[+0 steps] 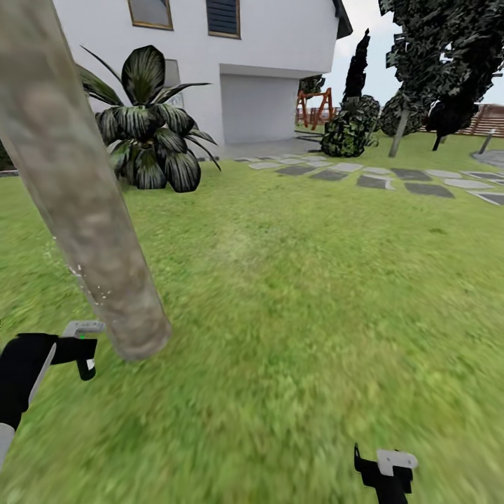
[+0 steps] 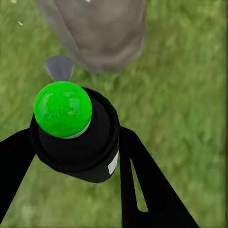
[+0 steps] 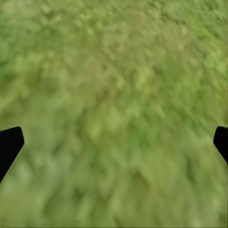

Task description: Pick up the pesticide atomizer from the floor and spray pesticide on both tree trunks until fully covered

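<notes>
We are holding the pesticide atomizer [image 2: 76, 137] off the lawn [image 1: 301, 315] in our left gripper [image 2: 78, 156], its jaws closing on the black body from both sides, so the pickup looks done. The atomizer is a squat black canister with a bright green round cap and a grey nozzle aimed at the tree trunk [image 1: 77, 189] just ahead. Our right gripper [image 3: 114, 142] is hanging over bare grass with its jaws spread wide and holding nothing. The trunk is smooth, mottled grey-tan and leaning, with faint pale specks near its base. We are judging spraying as underway on tree 1 of 2; we cannot tell how much is covered.
</notes>
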Robot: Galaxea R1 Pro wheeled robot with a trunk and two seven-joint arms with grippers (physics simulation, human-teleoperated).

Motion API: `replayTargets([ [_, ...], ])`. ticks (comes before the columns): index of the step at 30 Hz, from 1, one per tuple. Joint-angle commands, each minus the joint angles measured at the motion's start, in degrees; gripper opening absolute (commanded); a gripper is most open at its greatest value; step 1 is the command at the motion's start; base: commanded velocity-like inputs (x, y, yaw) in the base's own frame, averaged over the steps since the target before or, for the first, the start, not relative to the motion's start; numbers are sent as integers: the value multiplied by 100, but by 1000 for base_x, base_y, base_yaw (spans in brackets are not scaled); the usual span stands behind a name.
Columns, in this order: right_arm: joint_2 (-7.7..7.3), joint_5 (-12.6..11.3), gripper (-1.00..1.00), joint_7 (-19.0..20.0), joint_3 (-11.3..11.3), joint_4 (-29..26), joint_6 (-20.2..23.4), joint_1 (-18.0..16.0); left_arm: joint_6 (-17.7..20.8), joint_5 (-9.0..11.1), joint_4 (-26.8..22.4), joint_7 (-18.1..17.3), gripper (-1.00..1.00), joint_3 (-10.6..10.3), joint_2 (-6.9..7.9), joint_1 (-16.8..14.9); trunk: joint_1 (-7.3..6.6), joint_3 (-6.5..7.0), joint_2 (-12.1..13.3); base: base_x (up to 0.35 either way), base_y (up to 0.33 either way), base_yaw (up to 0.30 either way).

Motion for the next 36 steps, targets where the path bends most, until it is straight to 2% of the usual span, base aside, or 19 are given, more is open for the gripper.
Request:
replayTargets([
  [1, 0, 0, 100, 0, 0, -2, 0, 0, -1, 2, 16, 0, -100, -1, -3, 0, 0, 0, 0, 176, -170, 197],
  [4, 0, 0, 100, 0, 1, -4, 0, 0, -10, -1, 171, 0, -100, -7, 0, 0, 0, 0, 0, 191, -170, 257],
  [14, 0, 0, 100, 0, 0, -3, 0, 0, -10, -2, 209, 3, -100, -12, -8, 0, 0, 0, 0, 210, -149, 277],
  [25, 0, 0, 100, 0, 0, -5, 0, 0, -18, -10, 386, 8, -100, -23, -85, 0, 0, 0, 0, 1, -218, 8],
  [27, 0, 0, 100, 0, 0, -1, 0, 0, -18, -6, 389, 84, -100, -20, -86, 0, 0, 0, 0, 61, -271, 0],
  [28, 0, -2, 100, 0, 0, -1, 0, 0, -18, 2, 394, 265, -100, -19, -93, 0, 0, 0, 0, 101, -271, 31],
  [36, 0, -1, 100, 0, 0, -4, 0, 0, -18, 25, 395, 370, -100, -20, -139, 0, 0, 0, 0, 136, -262, 226],
])
